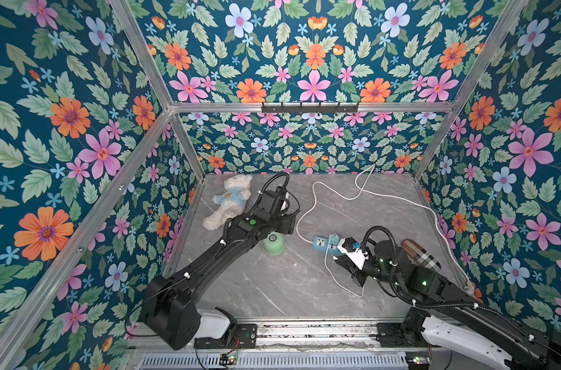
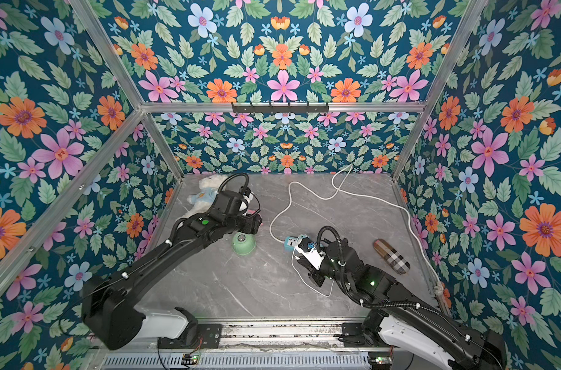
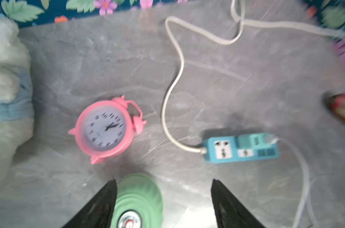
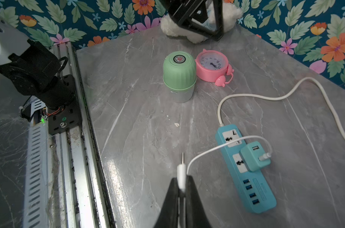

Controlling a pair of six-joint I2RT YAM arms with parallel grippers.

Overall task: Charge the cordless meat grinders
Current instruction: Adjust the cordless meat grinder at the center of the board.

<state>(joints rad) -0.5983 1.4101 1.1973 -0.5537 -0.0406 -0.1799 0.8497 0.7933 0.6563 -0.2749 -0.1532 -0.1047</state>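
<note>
Far L on the table [image 1: 288, 288] lay the plush bear [image 1: 229, 200]. My L claw [image 3: 163, 181] stood wide, gripping nothing. It hung over the spot by the meat grinder [image 4: 179, 73], whose green dome showed just inside one jaw in the wrist view. The grinder stood upright near table centre w/ its silver button up, just beside the pink alarm clock [image 4: 212, 66]; touching or not, couldn't tell.

Further R sat the teal power strip [image 4: 256, 189], fed by a thick white lead [image 4: 256, 96], w/ a teal USB adapter [image 4: 253, 157] plugged in. My R claw [image 4: 182, 178] was pinched tight on the charge plug [image 4: 181, 173], pin aimed twd the grinder but well apart from it. Far R lay a plaid case [image 1: 422, 254].

Step, as I judged it: supply end done, grinder end not yet. Nxt move called for carrying the plug to the grinder's port, which I couldn't see from here. The L claw would prob need to steady the body so it didn't slide or tip.

Count: 1 grinder, 1 clock, 1 bear, 1 strip, 1 adapter, 1 plug, 1 thick lead, 1 case, 2 claws.
</note>
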